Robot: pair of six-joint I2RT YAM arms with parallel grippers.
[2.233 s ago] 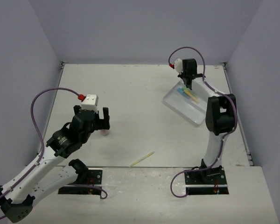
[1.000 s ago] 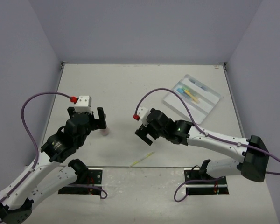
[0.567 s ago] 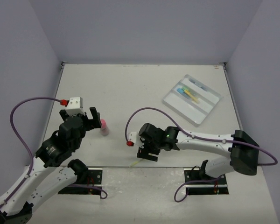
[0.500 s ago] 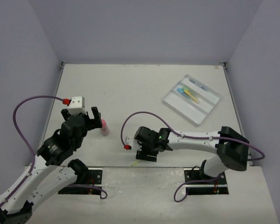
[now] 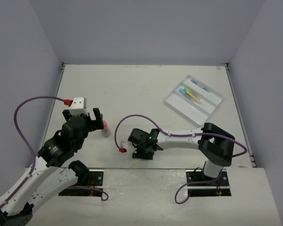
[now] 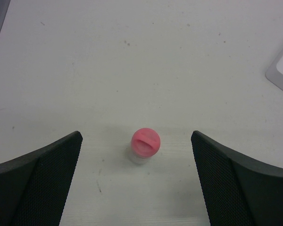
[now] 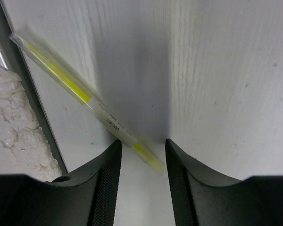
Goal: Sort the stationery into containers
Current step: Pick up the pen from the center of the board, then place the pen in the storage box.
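Observation:
A stubby pink cylinder (image 5: 104,127) stands upright on the table, just right of my open left gripper (image 5: 93,123). In the left wrist view the cylinder (image 6: 145,142) sits between the wide-apart fingertips (image 6: 61,160), touching neither. My right gripper (image 5: 142,154) is low over a thin yellow-green pen (image 5: 136,164) near the table's front edge. In the right wrist view the pen (image 7: 80,89) lies slanted, and its near end sits between the narrowly open jaws of the right gripper (image 7: 142,143). The clear tray (image 5: 177,104) lies at the right rear and holds a yellow marker (image 5: 194,97) and other small items.
The table's front edge and a dark strip (image 7: 19,89) run just beside the pen. Both arm bases (image 5: 205,181) sit on a rough white ledge in front of it. Purple cables loop over each arm. Grey walls close in the table.
My right arm has swung from the tray to the front edge and lowered onto the yellow-green pen. My left gripper has drawn back a little, uncovering the pink cylinder.

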